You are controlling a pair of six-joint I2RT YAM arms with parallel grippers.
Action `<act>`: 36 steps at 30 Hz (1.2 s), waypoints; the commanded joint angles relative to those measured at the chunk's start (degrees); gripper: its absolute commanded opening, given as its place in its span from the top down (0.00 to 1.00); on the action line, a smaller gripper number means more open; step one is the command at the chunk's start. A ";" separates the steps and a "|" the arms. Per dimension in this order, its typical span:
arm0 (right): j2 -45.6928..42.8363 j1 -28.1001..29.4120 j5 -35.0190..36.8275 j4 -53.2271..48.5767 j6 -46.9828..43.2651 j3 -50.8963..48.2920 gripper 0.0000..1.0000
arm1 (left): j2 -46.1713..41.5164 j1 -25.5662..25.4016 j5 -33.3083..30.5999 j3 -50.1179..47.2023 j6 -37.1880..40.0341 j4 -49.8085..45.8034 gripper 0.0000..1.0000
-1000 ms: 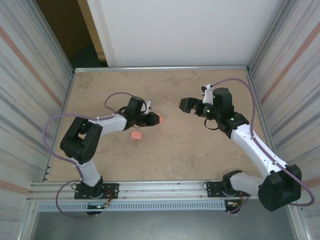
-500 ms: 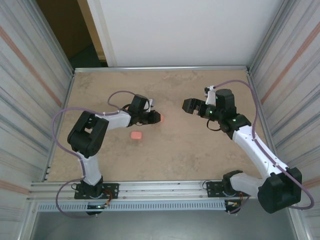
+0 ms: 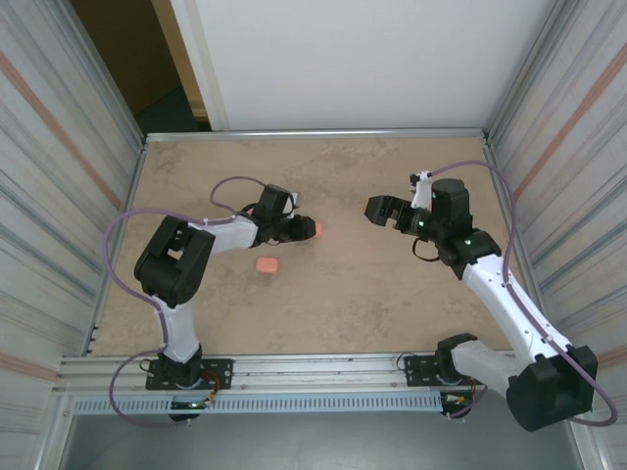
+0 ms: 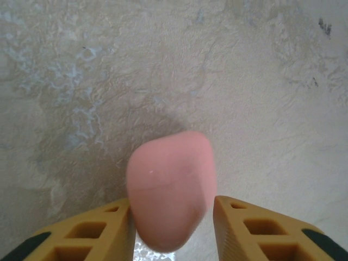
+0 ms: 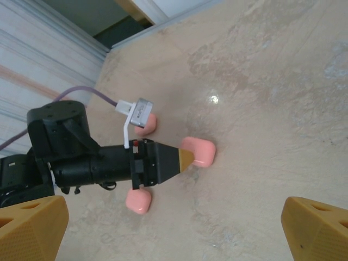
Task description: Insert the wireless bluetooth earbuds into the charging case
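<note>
Tool at work: left tool [image 4: 173, 215], laid low on the surface [image 3: 343, 294] and pointing to 3 o'clock in the overhead view. Its jaws are partly apart, one on either side of a pink box. Whether they press it or merely flank it cannot be told.
Object at the tool: charging case [image 4: 171, 185], a smooth rounded pink box resting on the surface, with no open lid to be made out. The jaws are opening around it.
Idle tool: right tool [image 3: 377, 209], at 3 o'clock of the case and well apart, aimed to 9 o'clock. Its jaws are wide with nothing between them. It seems held off to leave the left arm room.
Neighbour: second pink box [image 3: 265, 264], near the case at 8 o'clock, lying free.
Far neighbour: third pink box [image 5: 145, 124], beyond the left wrist, partly screened by a camera bracket [image 5: 136, 111].
Earbuds: too small to make out, so their place cannot be given.
Stage: early, by judgement, with nothing inserted yet.
Risk: the rounded case may slip out if squeezed off-centre.
</note>
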 commanded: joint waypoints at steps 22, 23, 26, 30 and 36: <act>-7.65 -9.53 12.11 -3.13 -7.48 -7.18 0.01 | -28.31 -0.37 -16.41 -8.34 14.89 -1.59 0.32; -8.01 -10.01 13.34 -2.81 -8.39 -7.81 0.01 | -29.78 -0.37 -18.14 -8.94 15.80 -1.73 0.31; -8.84 -11.99 16.45 -0.44 -11.21 -10.10 0.01 | -34.10 -0.02 -23.60 -11.01 18.92 -1.86 0.26; -9.26 -14.04 20.48 5.56 -15.96 -14.40 0.01 | -38.57 1.95 -28.89 -13.81 21.87 -1.42 0.18; -6.06 -16.94 27.71 19.78 -18.84 -22.65 0.01 | -43.48 9.30 -31.58 -18.68 21.40 0.43 0.14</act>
